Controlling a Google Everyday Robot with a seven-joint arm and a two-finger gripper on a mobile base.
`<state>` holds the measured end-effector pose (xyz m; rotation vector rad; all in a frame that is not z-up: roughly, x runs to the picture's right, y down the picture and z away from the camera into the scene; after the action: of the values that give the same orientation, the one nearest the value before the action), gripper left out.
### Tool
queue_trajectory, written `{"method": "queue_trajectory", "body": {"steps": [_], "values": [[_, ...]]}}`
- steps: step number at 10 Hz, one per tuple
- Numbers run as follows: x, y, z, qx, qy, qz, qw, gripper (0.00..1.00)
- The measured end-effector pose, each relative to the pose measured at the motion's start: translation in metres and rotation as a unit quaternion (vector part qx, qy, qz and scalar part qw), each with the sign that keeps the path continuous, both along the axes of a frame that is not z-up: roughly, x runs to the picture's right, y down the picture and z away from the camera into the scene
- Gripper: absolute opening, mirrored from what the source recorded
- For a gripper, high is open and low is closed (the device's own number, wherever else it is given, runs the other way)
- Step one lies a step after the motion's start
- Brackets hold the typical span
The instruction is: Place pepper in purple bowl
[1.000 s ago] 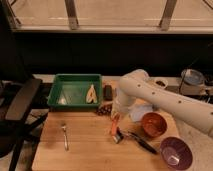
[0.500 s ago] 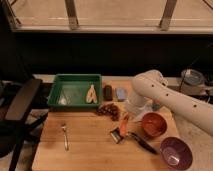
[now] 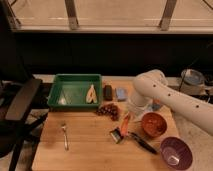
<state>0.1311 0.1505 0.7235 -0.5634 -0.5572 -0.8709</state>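
Note:
The pepper (image 3: 125, 123) is slim and orange-red and hangs steeply, just above the wooden table at centre right. My gripper (image 3: 128, 114) comes down from the white arm (image 3: 165, 95) and is shut on the pepper's upper end. The glossy purple bowl (image 3: 176, 152) stands at the table's front right corner, to the right of and nearer than the gripper. It looks empty.
An orange bowl (image 3: 153, 124) stands just right of the pepper. A black-handled utensil (image 3: 141, 141) lies below it. Dark grapes (image 3: 109, 110), a dark block (image 3: 107, 92), a blue sponge (image 3: 120, 93), a green tray (image 3: 60, 90) and a fork (image 3: 65, 136) lie to the left. A chair (image 3: 20, 107) stands off the left edge.
My gripper has moved right from near the grapes toward the orange bowl, carrying the pepper. In the last half second it rose slightly.

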Motion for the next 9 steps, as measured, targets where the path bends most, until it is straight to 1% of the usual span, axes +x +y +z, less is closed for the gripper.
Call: {"method": "queue_trajectory", "body": {"steps": [2, 3, 5, 6, 8, 9], "values": [[0.037, 0.003, -0.004, -0.003, 0.029, 0.020, 0.9994, 0.00], [0.065, 0.007, -0.008, -0.005, 0.044, 0.030, 0.9986, 0.00], [0.120, 0.016, -0.018, -0.005, 0.073, 0.052, 0.9960, 0.00], [0.140, 0.022, -0.022, -0.007, 0.084, 0.062, 0.9945, 0.00], [0.189, 0.040, -0.037, -0.012, 0.114, 0.090, 0.9893, 0.00], [0.210, 0.054, -0.047, -0.016, 0.129, 0.105, 0.9860, 0.00]]}}
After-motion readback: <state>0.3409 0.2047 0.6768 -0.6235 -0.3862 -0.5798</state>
